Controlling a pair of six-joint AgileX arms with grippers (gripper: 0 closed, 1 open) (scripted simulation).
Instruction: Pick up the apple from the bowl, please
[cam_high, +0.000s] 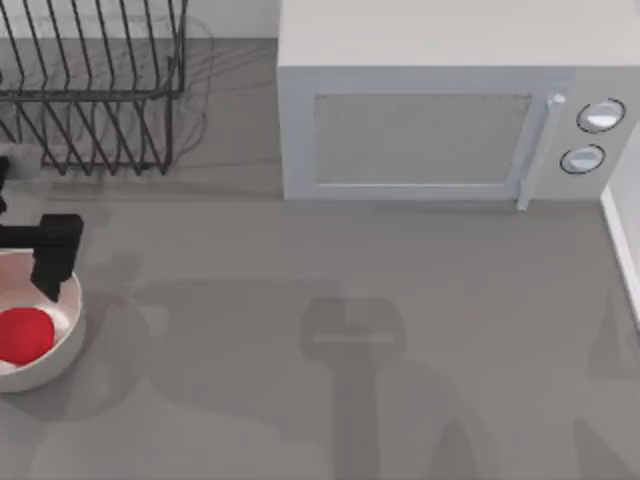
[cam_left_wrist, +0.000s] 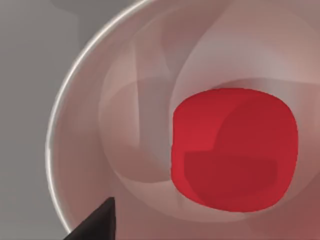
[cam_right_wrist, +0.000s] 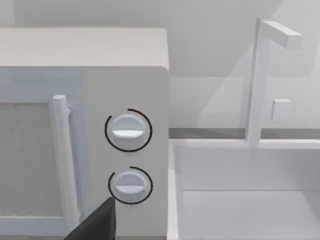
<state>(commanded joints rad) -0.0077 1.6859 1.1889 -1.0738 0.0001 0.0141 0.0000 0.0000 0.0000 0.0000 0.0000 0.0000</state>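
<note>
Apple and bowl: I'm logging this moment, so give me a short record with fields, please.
apple: red apple, lying inside the bowl, not gripped
bowl: off-white bowl, at the table's left edge
left gripper: left gripper, above the bowl's far rim, beside the apple
microwave: microwave, at the back, door shut
rack: wire rack, back left
</note>
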